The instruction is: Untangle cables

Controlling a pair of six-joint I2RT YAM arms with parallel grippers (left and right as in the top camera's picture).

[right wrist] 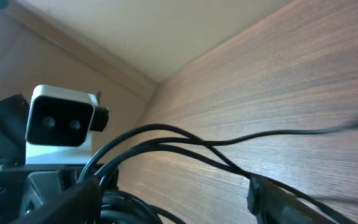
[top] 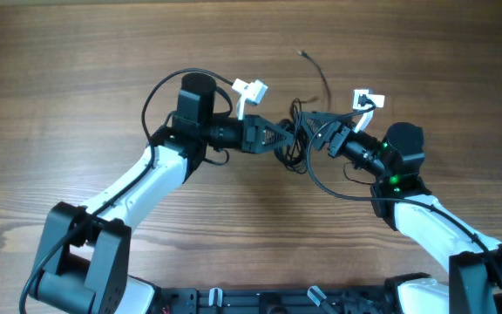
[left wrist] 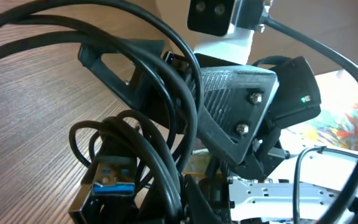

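The cables (top: 298, 131) are thin black cords bunched in a small knot at the table's middle, between my two grippers. One loose cord (top: 319, 74) runs up and away to a tiny plug. My left gripper (top: 284, 139) reaches in from the left and is shut on the cables. In the left wrist view the cords (left wrist: 166, 143) loop thickly over its fingers (left wrist: 166, 208), beside a blue-tongued USB plug (left wrist: 112, 182). My right gripper (top: 315, 131) is open around the knot from the right. In the right wrist view its fingers (right wrist: 166, 202) stand wide apart, and cords (right wrist: 166, 140) cross the gap.
The wooden table (top: 77, 70) stretches bare all round. Thick black camera leads arc over each arm (top: 159, 87) (top: 338, 192). White wrist cameras (top: 251, 90) (top: 366, 99) stick up near the knot. The two grippers are almost touching.
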